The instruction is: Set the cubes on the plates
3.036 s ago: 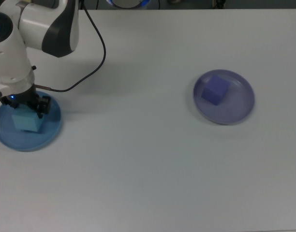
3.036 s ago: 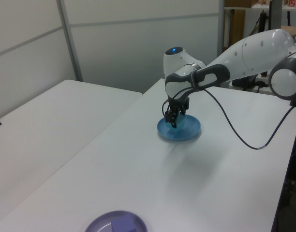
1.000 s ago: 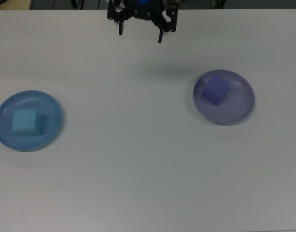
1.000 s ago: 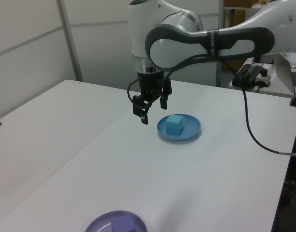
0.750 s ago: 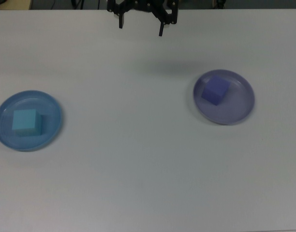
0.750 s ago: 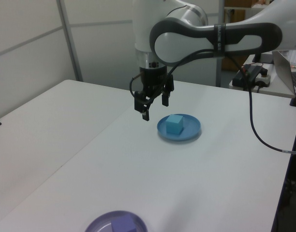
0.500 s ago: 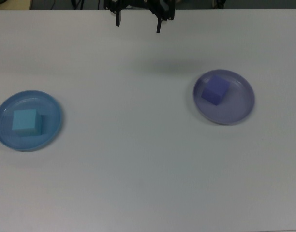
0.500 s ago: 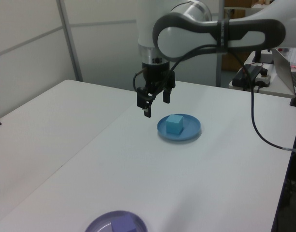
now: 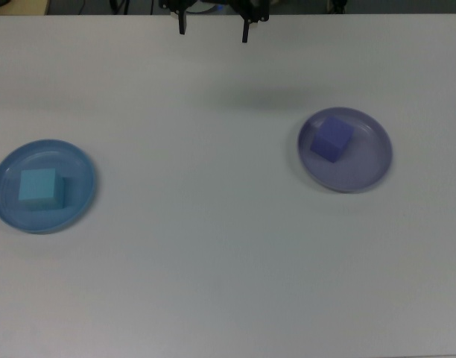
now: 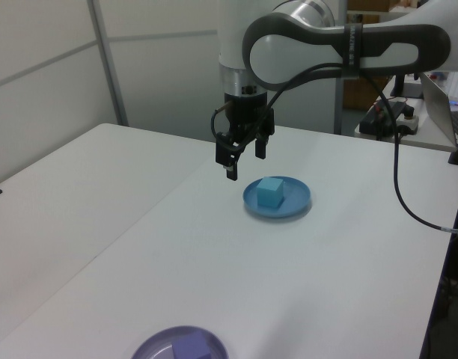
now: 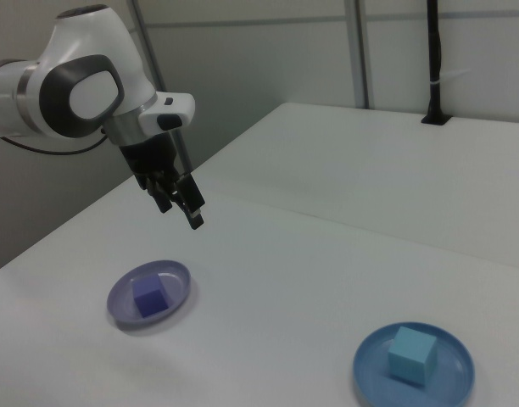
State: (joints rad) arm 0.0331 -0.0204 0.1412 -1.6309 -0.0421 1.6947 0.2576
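Black two-finger hand (image 10: 244, 158) of the white Franka arm (image 10: 341, 45) hangs in the air above the white desk (image 9: 213, 246), fingers (image 9: 245, 31) spread apart, nothing between them. No readable writing, brand or label on the arm, cubes or plates in any view.

Small matte light cyan cube (image 9: 42, 188) sits on the round medium blue rimmed plate (image 9: 79, 160), at the top view's left. Small matte indigo cube (image 9: 331, 139) sits on the round pale lavender rimmed plate (image 9: 369, 168), at the top view's right, toward the plate's upper-left part. Plates well apart from each other; hand is over bare desk between them, at the far edge in the top view.

View differences: top view shows only the two fingertips at its upper edge, arm cut off. Left view shows the whole hand, wrist, arm and a black cable (image 10: 397, 194) drooping from it, cyan cube (image 10: 270, 192) on blue plate (image 10: 296, 202) just beside the hand's right; lavender plate (image 10: 150, 345) is cropped at the bottom edge. Right view shows the hand (image 11: 185, 208) tilted, above and behind the lavender plate (image 11: 179, 284) with indigo cube (image 11: 149, 297), blue plate (image 11: 450, 373) with cyan cube (image 11: 412, 354) near the right view's lower right, and a black pole (image 11: 433, 59) standing at the desk's far side.
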